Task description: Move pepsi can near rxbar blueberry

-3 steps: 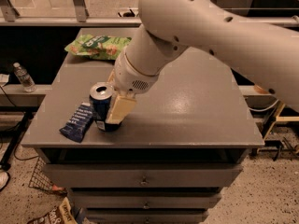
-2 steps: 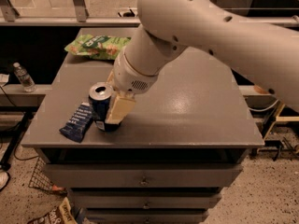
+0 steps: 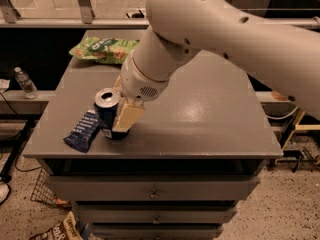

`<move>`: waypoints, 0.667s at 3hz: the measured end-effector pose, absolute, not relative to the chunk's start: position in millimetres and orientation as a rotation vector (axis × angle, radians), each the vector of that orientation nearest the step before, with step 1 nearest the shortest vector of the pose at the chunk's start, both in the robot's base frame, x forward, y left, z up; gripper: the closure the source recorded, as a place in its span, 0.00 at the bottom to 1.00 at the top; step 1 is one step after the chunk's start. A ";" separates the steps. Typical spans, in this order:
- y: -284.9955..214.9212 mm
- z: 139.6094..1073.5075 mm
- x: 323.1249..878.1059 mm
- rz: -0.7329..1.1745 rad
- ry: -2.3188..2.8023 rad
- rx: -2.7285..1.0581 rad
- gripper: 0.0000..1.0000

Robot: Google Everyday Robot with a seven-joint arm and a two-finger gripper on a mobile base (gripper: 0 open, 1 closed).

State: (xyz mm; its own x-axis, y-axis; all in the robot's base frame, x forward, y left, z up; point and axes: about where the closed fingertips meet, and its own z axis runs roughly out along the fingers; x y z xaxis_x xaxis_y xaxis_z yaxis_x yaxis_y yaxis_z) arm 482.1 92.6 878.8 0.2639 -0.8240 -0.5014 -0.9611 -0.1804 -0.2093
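Now gripper [image 3: 119,118] at upright pepsi can [image 3: 106,100], beside rxbar blueberry [image 3: 83,130].

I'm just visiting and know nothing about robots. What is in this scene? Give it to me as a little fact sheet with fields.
Surface: grey cabinet top, with drawers below
Pepsi can: upright, near the front edge on the picture's left
Rxbar blueberry: lying flat at the front left corner, right beside the can
Gripper: down at the can, against the side facing away from the bar
Green snack bag: back left corner, apart from the rest
Water bottle: upright, off the cabinet to the left
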 end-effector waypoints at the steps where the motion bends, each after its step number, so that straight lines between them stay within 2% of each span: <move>1: 93.2 879.6 480.9 0.376 1.608 -2.063 0.13; 2: 93.8 880.4 479.7 0.373 1.606 -2.065 0.00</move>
State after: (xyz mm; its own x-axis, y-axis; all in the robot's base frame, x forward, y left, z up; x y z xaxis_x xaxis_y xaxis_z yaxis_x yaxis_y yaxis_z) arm 479.7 93.8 880.4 0.2688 -0.8243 -0.4983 -0.9595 -0.1842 -0.2131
